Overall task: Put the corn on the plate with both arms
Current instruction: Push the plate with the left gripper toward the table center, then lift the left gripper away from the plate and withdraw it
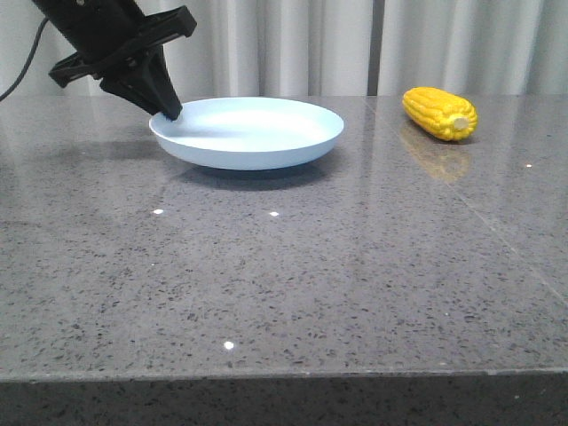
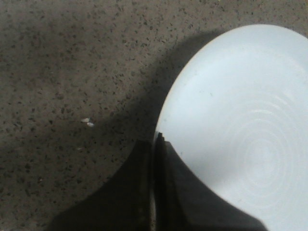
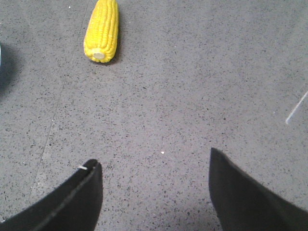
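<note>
Grey speckled table (image 1: 284,293) fills the foreground of front view, w/ a few bright light spots on it. Further back, left of centre, sits the plate (image 1: 257,142): round, shallow, pale blue-white, low raised rim, nothing in it. Faint concentric rings show on its inner face in left wrist view.

Corn (image 1: 439,113) lies on the table at back right, well apart from the plate, not on it. Bright yellow cob, neat kernel rows, pale round stub end turned toward the camera & slightly right; its reflection shows in the polished top just below it.

Left gripper (image 1: 169,113) comes down from upper left, black, angled steeply, tips at the plate's left rim. Left wrist view shows the fingers (image 2: 166,159) pressed together on the rim edge, pinching the plate.

Right gripper (image 3: 154,168) is seen only in its own wrist cam: two dark fingers spread wide, nothing between them, only bare table beneath. Corn is ahead of it, well apart, stub end facing the fingers.
</note>
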`<state>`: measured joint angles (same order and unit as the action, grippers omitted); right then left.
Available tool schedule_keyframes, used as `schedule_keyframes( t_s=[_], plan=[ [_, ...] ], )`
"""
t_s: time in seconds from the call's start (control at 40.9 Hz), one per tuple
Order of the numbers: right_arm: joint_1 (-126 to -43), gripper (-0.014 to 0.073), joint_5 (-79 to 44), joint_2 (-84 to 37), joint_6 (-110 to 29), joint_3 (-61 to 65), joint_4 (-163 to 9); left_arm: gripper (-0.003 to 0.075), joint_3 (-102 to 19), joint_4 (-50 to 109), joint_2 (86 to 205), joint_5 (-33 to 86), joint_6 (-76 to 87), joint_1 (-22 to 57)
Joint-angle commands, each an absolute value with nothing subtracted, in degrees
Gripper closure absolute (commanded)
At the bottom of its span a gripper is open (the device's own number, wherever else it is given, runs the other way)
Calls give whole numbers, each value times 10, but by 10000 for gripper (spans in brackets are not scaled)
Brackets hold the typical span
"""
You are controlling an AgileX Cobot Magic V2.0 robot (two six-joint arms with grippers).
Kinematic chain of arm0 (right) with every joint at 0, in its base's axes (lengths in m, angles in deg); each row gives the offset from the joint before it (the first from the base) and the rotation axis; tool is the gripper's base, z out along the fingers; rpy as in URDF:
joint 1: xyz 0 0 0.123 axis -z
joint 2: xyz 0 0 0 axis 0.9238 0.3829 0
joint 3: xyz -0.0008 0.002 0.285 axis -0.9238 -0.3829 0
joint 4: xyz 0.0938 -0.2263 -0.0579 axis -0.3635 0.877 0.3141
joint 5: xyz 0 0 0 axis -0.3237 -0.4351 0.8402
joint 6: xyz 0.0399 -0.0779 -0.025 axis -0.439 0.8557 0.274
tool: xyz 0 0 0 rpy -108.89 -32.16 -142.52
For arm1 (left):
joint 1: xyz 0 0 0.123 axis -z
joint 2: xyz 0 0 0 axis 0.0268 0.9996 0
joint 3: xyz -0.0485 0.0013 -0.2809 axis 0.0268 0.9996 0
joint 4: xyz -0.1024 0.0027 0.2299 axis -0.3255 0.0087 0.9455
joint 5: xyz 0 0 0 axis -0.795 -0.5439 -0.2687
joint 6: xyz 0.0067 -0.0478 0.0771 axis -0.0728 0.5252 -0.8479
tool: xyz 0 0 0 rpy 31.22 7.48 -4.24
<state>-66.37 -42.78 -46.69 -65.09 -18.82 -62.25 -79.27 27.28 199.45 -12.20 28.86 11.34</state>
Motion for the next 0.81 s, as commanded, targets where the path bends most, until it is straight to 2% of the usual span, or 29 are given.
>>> schedule_keyframes(
  t_s=[0.0, 0.147, 0.22, 0.293, 0.391, 0.489, 0.562, 0.782],
  plan=[
    [-665, 94, -387, -462, -645, -169, -622, 740, -807, 265, 1953, -115, 294, 122],
    [-665, 94, -387, -462, -645, -169, -622, 738, -807, 302, 1962, -114, 294, 134],
    [-665, 94, -387, -462, -645, -169, -622, 710, -807, 299, 1966, -116, 294, 135],
    [-665, 94, -387, -462, -645, -169, -622, 621, -807, 298, 1967, -116, 294, 137],
    [-665, 94, -387, -462, -645, -169, -622, 435, -807, 298, 1965, -123, 291, 138],
    [-665, 94, -387, -462, -645, -169, -622, 316, -807, 301, 1963, -135, 290, 138],
    [-665, 94, -387, -462, -645, -169, -622, 289, -807, 309, 1955, -136, 290, 137],
    [-665, 94, -387, -462, -645, -169, -622, 291, -807, 351, 1872, -136, 290, 140]
  ],
)
